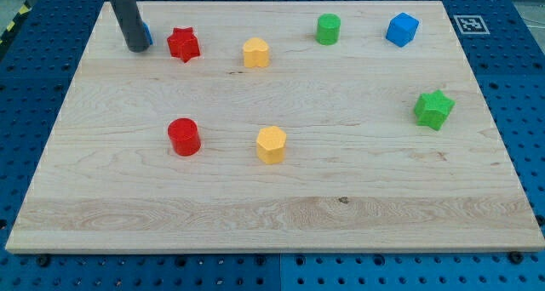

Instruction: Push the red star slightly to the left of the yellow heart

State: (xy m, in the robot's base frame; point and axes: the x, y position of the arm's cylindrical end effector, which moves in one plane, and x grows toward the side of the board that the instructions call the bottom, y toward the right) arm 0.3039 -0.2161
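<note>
My tip (137,48) serves as the claw here: a plain rod with nothing to open or close, and it holds nothing. It rests on the surface (272,214) near the top-left corner, just to the view's left of the red star (183,44), with a small gap between them. A sliver of a blue block (147,34) shows behind the rod; its shape is hidden.

The red star sits near the top edge, and the yellow heart (255,52) lies to its right, near but apart. So the star is already on the heart's left side and only needs nudging closer.

The star looks like a small, rigid, light piece that should slide easily on the smooth wood. Its points could make it spin if pushed off centre, so I judge the best contact is on its left face, in line with its middle, with a short gentle push to the right.

Elsewhere stand a red cylinder (183,137), a yellow hexagonal block (271,145), a green cylinder (328,29), a blue cube (402,29) and a green star (433,109).
</note>
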